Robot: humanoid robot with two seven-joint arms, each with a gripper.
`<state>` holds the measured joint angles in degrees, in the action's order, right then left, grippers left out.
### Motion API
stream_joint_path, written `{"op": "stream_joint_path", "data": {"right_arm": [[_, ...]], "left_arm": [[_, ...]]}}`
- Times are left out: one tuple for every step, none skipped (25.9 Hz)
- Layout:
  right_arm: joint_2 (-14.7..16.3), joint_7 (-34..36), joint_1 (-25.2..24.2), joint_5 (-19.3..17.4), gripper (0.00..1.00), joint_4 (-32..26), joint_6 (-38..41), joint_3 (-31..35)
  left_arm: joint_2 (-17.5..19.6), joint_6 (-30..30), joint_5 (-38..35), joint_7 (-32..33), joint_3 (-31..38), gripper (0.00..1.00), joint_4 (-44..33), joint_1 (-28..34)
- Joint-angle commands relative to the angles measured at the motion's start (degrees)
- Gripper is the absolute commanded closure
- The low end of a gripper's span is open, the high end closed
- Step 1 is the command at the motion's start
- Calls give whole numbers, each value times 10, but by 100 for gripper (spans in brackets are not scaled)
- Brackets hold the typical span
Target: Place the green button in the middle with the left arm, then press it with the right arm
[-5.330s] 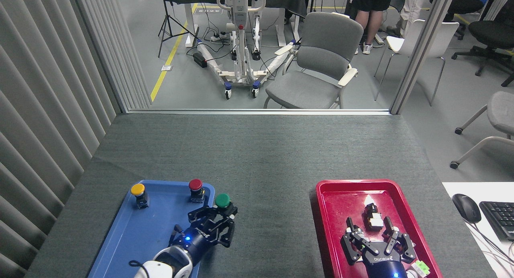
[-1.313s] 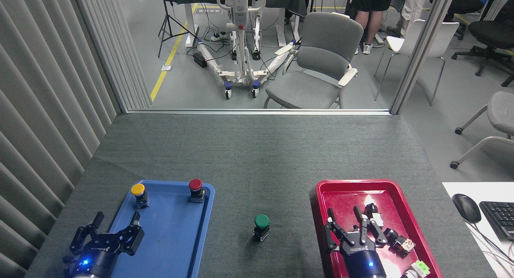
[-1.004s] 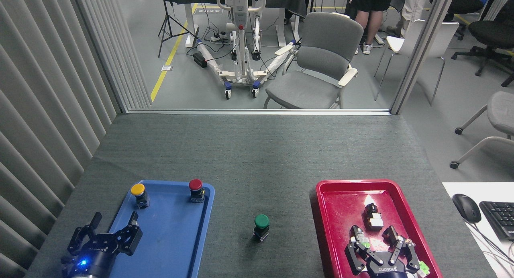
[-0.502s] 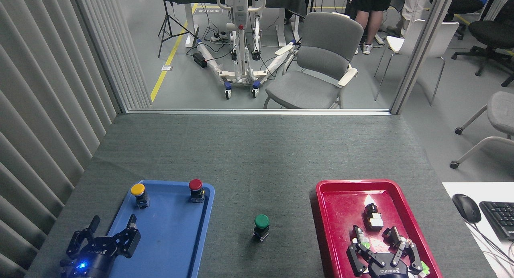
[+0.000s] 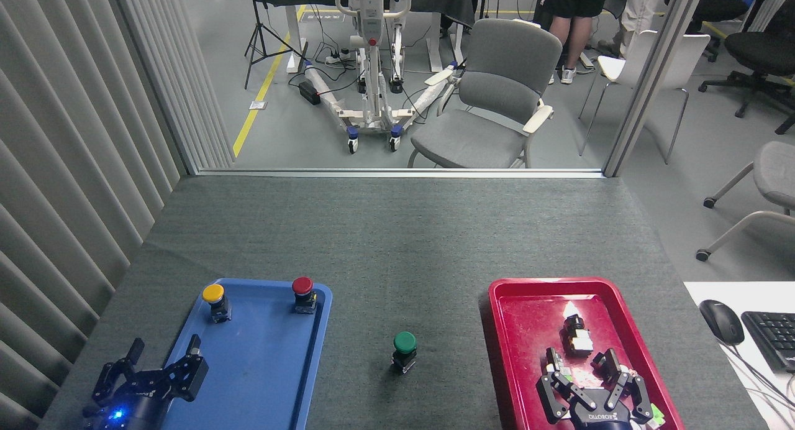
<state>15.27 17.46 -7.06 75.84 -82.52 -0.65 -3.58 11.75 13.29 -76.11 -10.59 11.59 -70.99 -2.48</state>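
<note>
In the head view, the green button is seen standing upright on the bare grey-green cloth of the table, in the middle between the blue tray and the red tray. It is touched by nothing and stands well apart from both grippers.

The left gripper is seen at the bottom left corner, over the left edge of the blue tray, with a blue light lit on its body. Its fingers are spread wide apart, and nothing is held between them.

In the far part of the blue tray, a yellow button and a red button are found standing upright, apart from each other and apart from the left gripper.

The right gripper is seen at the bottom right, over the near part of the red tray, its lettered black body partly cut off by the lower edge. Its fingers are spread, and nothing is seen gripped between them. Several small parts lie in the red tray just beyond and around the fingertips; whether any is touched cannot be told.

On a white surface at the far right, a black mouse and a keyboard are seen. Beyond the table, a grey chair stands on the floor.
</note>
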Motion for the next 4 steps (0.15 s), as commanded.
{"op": "stream_joint_path", "data": {"right_arm": [[-6, 1, 1, 3, 0, 3, 2, -2], [-6, 2, 0, 4, 0, 2, 2, -3], [-6, 1, 0, 8, 0, 2, 2, -3], [-6, 1, 1, 14, 0, 2, 1, -3]], "left_arm": [[0, 0, 0, 0, 4, 0, 4, -1], [0, 0, 1, 0, 6, 0, 4, -1], [0, 1, 2, 0, 8, 0, 4, -1], [0, 1, 3, 0, 8, 0, 4, -2]]}}
